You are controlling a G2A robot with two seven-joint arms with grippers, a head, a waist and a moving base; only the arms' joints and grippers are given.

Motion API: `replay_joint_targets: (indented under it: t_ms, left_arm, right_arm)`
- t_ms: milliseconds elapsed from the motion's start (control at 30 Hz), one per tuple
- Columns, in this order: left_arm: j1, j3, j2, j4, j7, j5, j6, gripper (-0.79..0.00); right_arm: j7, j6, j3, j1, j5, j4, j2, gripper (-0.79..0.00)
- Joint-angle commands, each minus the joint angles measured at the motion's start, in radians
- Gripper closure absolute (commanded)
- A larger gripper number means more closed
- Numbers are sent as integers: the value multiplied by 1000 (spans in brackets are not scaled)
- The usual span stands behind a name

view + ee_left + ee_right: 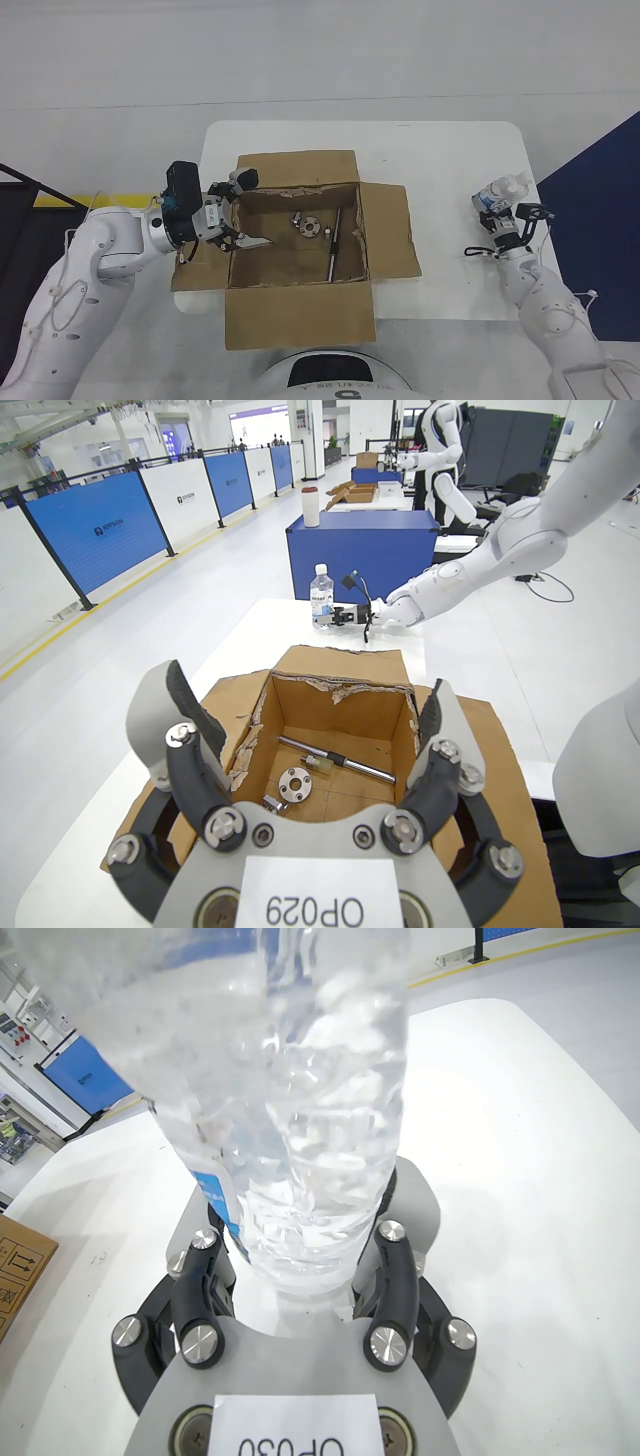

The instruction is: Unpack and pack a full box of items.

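A: Top view?
B: The left claw [250, 211] is hanging wide open, empty, at the box [300, 168] rim.
A: Left wrist?
B: A steel rod [350, 762] is lying inside the box: probably heavy and slick, so grip mid-shaft.
A: Right wrist?
B: The right claw [300, 1208] is letting go of the water bottle [300, 1078] low down.

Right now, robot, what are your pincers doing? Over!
Left pincer open at the box rim. Right pincer opening to release water bottle, away from box. Rod and flange inside box. Nothing seen in the way.
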Motion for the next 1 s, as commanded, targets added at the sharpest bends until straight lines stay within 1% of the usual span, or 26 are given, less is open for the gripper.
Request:
replay_joint_targets:
  t_ms: [0, 267, 433, 567, 733, 767, 967]
  left_arm:
    - [0, 0, 0, 0, 0, 0, 0, -785]
    - [0, 0, 0, 0, 0, 0, 0, -785]
    - [0, 0, 0, 0, 0, 0, 0, -785]
    - [0, 0, 0, 0, 0, 0, 0, -785]
    - [0, 0, 0, 0, 0, 0, 0, -785]
    - [0, 0, 0, 0, 0, 0, 0, -785]
    - [0, 0, 0, 0, 0, 0, 0, -785]
  right_arm:
    - [-28, -8, 8, -13, -17, -9, 5, -785]
    - [-86, -12, 59, -79, -46, -67, 25, -785]
    - [-136, -112, 132, -154, -76, -124, 58, -785]
    - [-190, -163, 227, -252, -114, -214, 95, -785]
    - [-239, -202, 366, -440, -105, -418, 128, -785]
    - [-240, -205, 374, -454, -102, -435, 129, -785]
    - [-240, -205, 374, -454, -102, -435, 129, -785]
